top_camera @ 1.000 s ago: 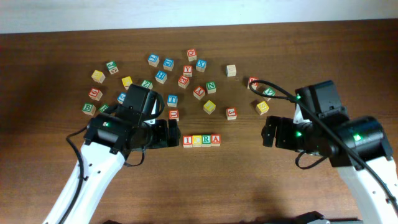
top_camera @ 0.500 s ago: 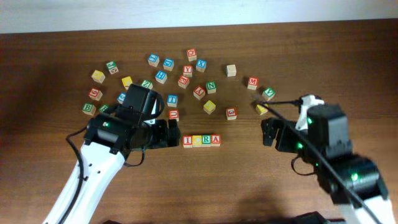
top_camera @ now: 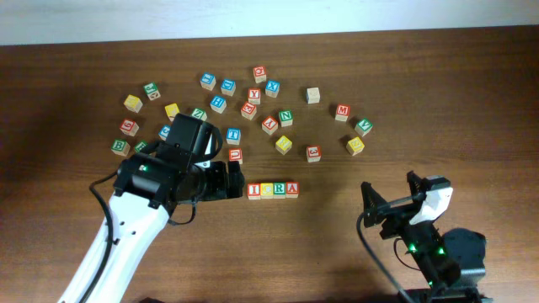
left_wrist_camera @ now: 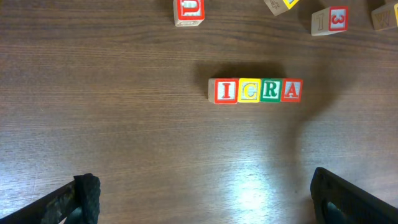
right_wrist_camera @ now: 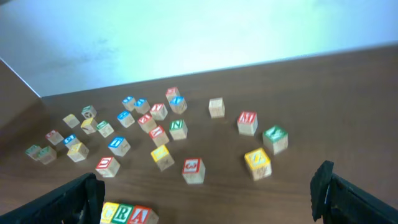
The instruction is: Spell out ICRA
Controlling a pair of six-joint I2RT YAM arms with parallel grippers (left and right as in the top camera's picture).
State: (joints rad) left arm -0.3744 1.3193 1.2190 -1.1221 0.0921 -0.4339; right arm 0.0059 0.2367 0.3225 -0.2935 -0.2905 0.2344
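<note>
The dark brown wooden bench (top_camera: 472,93) carries everything. The black left gripper (top_camera: 238,180) hangs just beside the word's left end, jaws spread wide and holding nothing. The right gripper (top_camera: 392,198), near the bench's near edge and well apart from the cubes, also gapes with nothing between its fingers. The row of four small wooden alphabet cubes (left_wrist_camera: 255,91) lies mid-bench, touching side by side and reading red I, yellow C, green R, red A, so the spelling looks finished. These cubes are probably light, rigid and smooth-faced; within the row only the front and back faces offer a hold. The loose lettered cubes (top_camera: 253,105) scatter toward the far edge. Several hide under the left arm, and the right wrist view crops the row's left end.
</note>
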